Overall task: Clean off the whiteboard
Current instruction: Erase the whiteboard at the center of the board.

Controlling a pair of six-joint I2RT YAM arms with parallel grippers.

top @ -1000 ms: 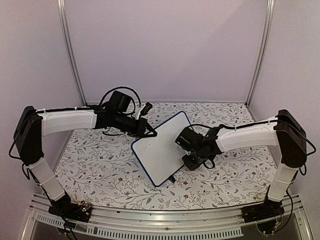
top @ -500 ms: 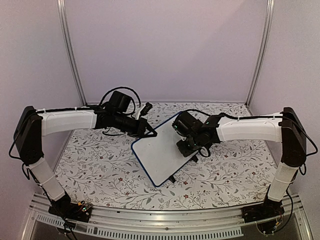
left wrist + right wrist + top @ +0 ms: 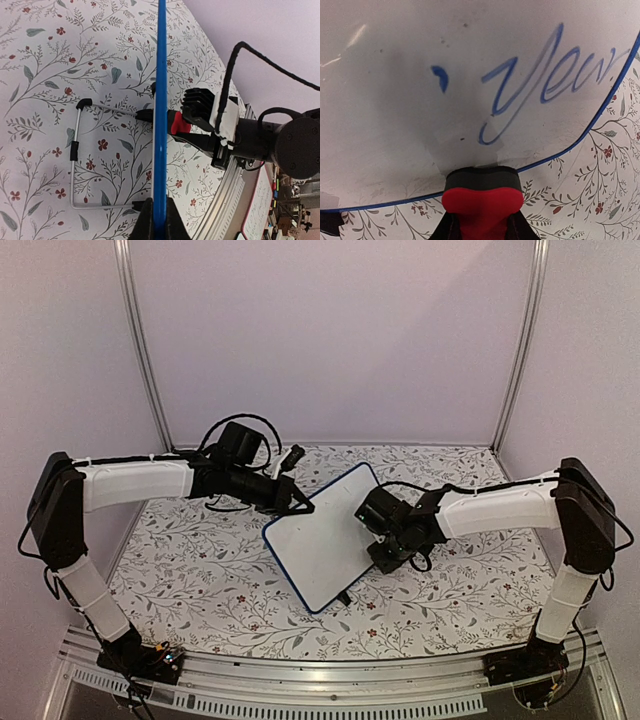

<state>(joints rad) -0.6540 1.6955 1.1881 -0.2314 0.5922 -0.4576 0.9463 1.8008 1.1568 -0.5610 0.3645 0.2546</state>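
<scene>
Moved: right gripper [image 3: 482, 227] back to whiteboard [image 3: 395, 100] rim.
Holds: red eraser [image 3: 482, 197], pinched, apparently touching board; writing [image 3: 545, 80] ahead.
Frame: pinched by left gripper [image 3: 156, 220].

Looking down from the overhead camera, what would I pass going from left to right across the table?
left arm → left tool, clamped on the board's edge → whiteboard → right tool, holding a red eraser → right arm
</scene>
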